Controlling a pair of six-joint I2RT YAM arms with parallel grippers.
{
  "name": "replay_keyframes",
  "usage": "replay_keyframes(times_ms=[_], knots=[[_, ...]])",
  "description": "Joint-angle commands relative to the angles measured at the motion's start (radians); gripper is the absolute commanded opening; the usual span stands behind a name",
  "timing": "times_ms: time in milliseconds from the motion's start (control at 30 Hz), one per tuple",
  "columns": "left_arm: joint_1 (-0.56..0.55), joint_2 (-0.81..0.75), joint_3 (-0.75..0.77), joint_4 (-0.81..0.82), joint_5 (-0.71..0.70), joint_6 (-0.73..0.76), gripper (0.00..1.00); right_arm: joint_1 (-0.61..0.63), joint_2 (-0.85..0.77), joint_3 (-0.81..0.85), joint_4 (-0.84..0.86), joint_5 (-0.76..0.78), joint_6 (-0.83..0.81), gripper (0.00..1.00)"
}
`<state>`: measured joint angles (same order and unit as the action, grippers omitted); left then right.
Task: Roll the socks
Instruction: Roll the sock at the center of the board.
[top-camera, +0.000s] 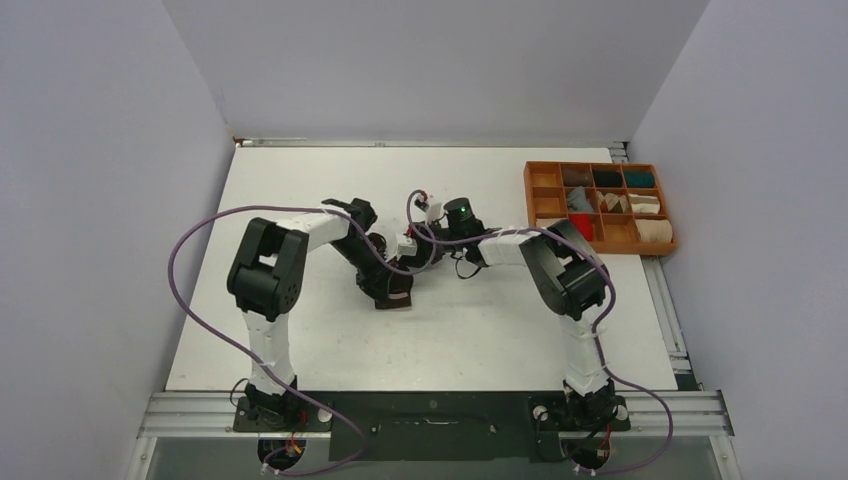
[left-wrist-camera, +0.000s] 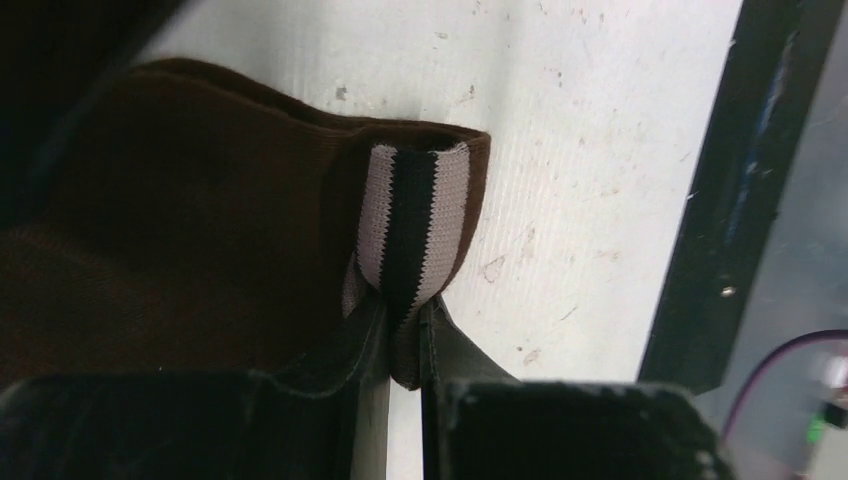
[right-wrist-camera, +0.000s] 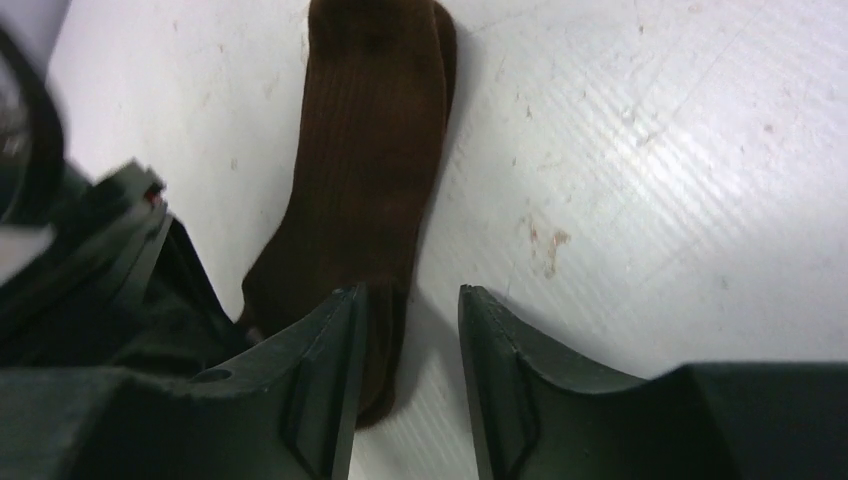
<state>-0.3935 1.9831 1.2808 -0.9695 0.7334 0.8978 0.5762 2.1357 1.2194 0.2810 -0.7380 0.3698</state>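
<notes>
The dark brown sock (left-wrist-camera: 200, 230) lies on the white table near its middle (top-camera: 398, 295). My left gripper (left-wrist-camera: 405, 340) is shut on its pale-striped cuff (left-wrist-camera: 415, 215), which is folded up between the jaws. In the right wrist view the sock (right-wrist-camera: 365, 160) stretches away from me. My right gripper (right-wrist-camera: 410, 300) is open just above the table, its left finger (right-wrist-camera: 320, 370) over the sock's near end, nothing between the jaws. In the top view both grippers (top-camera: 385, 280) meet at the sock. A grey sock (top-camera: 578, 198) and a red sock (top-camera: 581, 227) lie in the tray.
An orange compartment tray (top-camera: 534, 190) stands at the far right with beige and cream rolled bundles (top-camera: 648, 218) and a teal bundle (top-camera: 638, 180). The table's dark front rail (left-wrist-camera: 720, 200) is some way from the left gripper. Purple cables loop around both arms.
</notes>
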Motion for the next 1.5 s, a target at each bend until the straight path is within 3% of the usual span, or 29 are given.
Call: replay_keyframes(times_ms=[0,133,300,367,433,500,733,900,1033,1100,1167,1267,1367,1467], knots=[[0.038,0.122,0.061,-0.071,-0.065,-0.092,0.00,-0.019,-0.134,-0.096,-0.015,0.014,-0.106,0.42],[0.058,0.201,0.120,-0.109,-0.054,-0.116,0.00,-0.021,-0.284,-0.214,-0.020,0.017,-0.223,0.52],[0.071,0.252,0.175,-0.144,-0.042,-0.128,0.00,-0.002,-0.454,-0.468,0.140,0.018,-0.373,0.59],[0.073,0.271,0.196,-0.149,-0.058,-0.140,0.00,0.039,-0.506,-0.563,0.256,0.020,-0.486,0.62],[0.073,0.288,0.217,-0.168,-0.062,-0.136,0.00,0.119,-0.545,-0.627,0.324,0.080,-0.662,0.72],[0.073,0.298,0.229,-0.175,-0.068,-0.138,0.00,0.202,-0.551,-0.642,0.363,0.199,-0.822,0.84],[0.071,0.311,0.240,-0.181,-0.082,-0.140,0.00,0.295,-0.368,-0.430,0.180,0.234,-1.084,0.89],[0.071,0.313,0.244,-0.186,-0.083,-0.134,0.00,0.318,-0.289,-0.360,0.082,0.248,-1.119,0.76],[0.071,0.316,0.246,-0.202,-0.076,-0.107,0.00,0.320,-0.275,-0.368,0.079,0.266,-1.066,0.37],[0.071,0.312,0.245,-0.212,-0.066,-0.089,0.02,0.318,-0.269,-0.361,0.058,0.283,-1.022,0.27],[0.073,0.289,0.237,-0.214,-0.056,-0.064,0.11,0.317,-0.258,-0.343,0.007,0.298,-0.982,0.19],[0.084,0.207,0.204,-0.180,-0.024,-0.035,0.36,0.312,-0.259,-0.329,-0.050,0.291,-0.917,0.12],[0.112,0.093,0.151,-0.127,0.029,0.010,0.44,0.304,-0.272,-0.326,-0.088,0.227,-0.847,0.10],[0.163,-0.038,0.071,-0.012,0.095,0.031,0.46,0.278,-0.268,-0.304,-0.138,0.160,-0.742,0.09]])
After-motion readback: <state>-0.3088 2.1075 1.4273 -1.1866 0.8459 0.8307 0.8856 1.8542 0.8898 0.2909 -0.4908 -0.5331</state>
